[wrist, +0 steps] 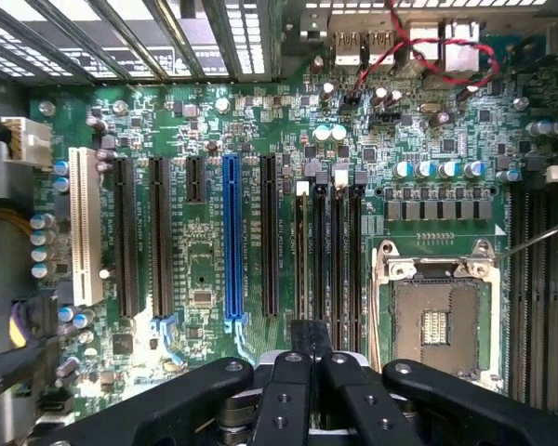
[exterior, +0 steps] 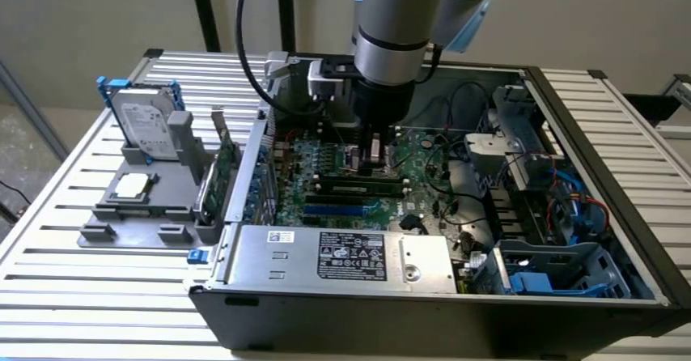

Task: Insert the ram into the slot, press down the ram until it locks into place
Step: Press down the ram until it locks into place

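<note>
We press long thin green ram stick point(wrist: 301, 269) into narrow black memory slot point(wrist: 322, 265), gripper point(wrist: 309, 358) closed, fingertips atop stick's edge. Keep push vertical, even.

Wrist view: ram at 3 o'clock of blue slot point(wrist: 231, 237). Exterior view: grey arm point(exterior: 394, 37) above green motherboard point(exterior: 324, 167).

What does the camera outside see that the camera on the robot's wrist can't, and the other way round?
Exterior view alone: the silver hard drive standing in a blue bracket, the grey plastic tray on the slatted table, and the labelled silver power supply box.

Wrist view alone: the white slot and the square metal processor socket.

Both: the green motherboard, the black pincer and the black memory slots.
</note>
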`<state>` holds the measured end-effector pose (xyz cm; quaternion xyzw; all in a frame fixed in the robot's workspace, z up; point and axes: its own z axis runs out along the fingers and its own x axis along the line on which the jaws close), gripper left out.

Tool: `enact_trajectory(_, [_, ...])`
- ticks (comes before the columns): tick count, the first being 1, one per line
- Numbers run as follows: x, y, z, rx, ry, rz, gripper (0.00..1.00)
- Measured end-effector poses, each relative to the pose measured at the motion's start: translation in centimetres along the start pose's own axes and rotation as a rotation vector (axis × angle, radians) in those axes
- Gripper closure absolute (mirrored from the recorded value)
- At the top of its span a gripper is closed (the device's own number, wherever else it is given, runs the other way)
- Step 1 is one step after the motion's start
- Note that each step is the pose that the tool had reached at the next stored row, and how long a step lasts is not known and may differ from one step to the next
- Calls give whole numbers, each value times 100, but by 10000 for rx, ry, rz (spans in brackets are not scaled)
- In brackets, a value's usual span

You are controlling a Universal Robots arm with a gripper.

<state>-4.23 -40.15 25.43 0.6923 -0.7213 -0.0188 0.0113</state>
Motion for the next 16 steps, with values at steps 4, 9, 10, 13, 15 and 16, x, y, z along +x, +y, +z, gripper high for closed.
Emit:
enact_trajectory(4, [8,-1,-63,-4,1,-1,89])
enact_trajectory(9, [8,-1,-64,-3,3,-1,89])
enact_trajectory(10, [8,-1,-63,-3,2,-1,89])
enact_trajectory(13, [8,-1,-63,-3,2,-1,89])
enact_trajectory(15, [8,-1,-63,-3,2,-1,89])
enact_trajectory(16, [8,-1,-63,-3,2,-2,89])
